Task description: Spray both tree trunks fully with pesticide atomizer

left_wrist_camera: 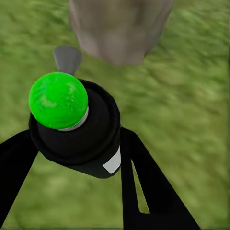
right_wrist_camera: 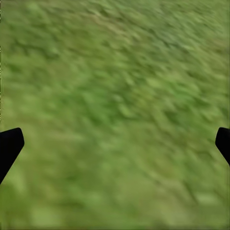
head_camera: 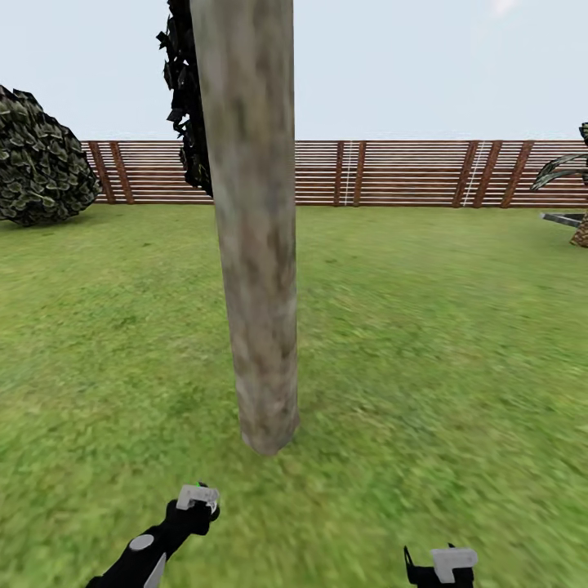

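A thick, mottled grey-beige tree trunk (head_camera: 253,229) is seen standing upright on the lawn (head_camera: 425,343), its base set in the grass well in front of the slatted wooden fence (head_camera: 392,173). The pesticide atomizer (left_wrist_camera: 76,124), black with a round green cap and grey nozzle, is held near the trunk's base, nozzle pointed toward it.

Tree trunk (head_camera: 255,245) dead ahead, open lawn (head_camera: 441,343) both sides, prob. free to the fence (head_camera: 392,173).

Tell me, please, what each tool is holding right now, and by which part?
The left tool clamps the pesticide atomizer around its black body, below the green cap. The right tool is open over grass, holding nothing.
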